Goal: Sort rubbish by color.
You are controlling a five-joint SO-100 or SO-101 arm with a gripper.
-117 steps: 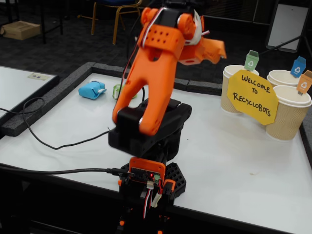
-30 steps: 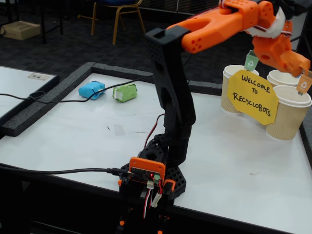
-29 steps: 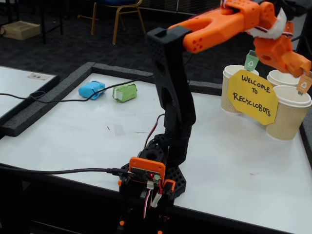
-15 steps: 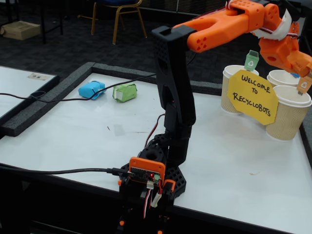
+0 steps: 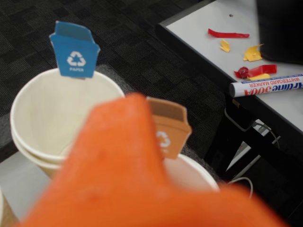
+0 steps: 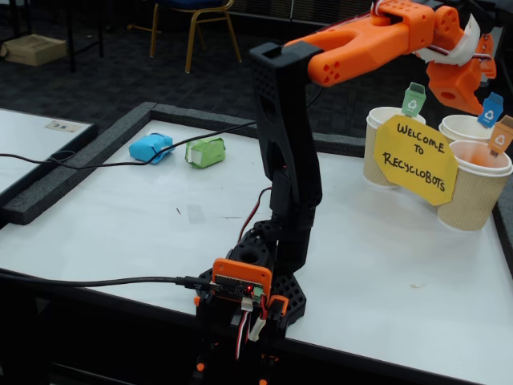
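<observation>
Two wads of rubbish lie side by side at the table's far left in the fixed view: a light blue one (image 6: 151,147) and a light green one (image 6: 206,151). My orange arm reaches to the far right, well away from them. The gripper (image 6: 483,68) hangs above and behind the paper cups. In the wrist view its blurred orange finger (image 5: 123,165) fills the foreground, over the cup with the orange tag (image 5: 166,126). Whether the jaws are open or shut does not show. An orange patch (image 6: 483,158) shows inside that cup.
Three beige cups stand at the right: green tag (image 6: 414,99), blue tag (image 6: 490,110), orange tag (image 6: 501,135). The yellow sign (image 6: 415,159) leans in front of them. A black cable (image 6: 96,166) crosses the table by the wads. A marker (image 5: 267,86) lies on a neighbouring table.
The arm swung from folded over its base out to the cups. In the last second the gripper shifted a little above the cups, and an orange patch now shows in the orange-tagged one.
</observation>
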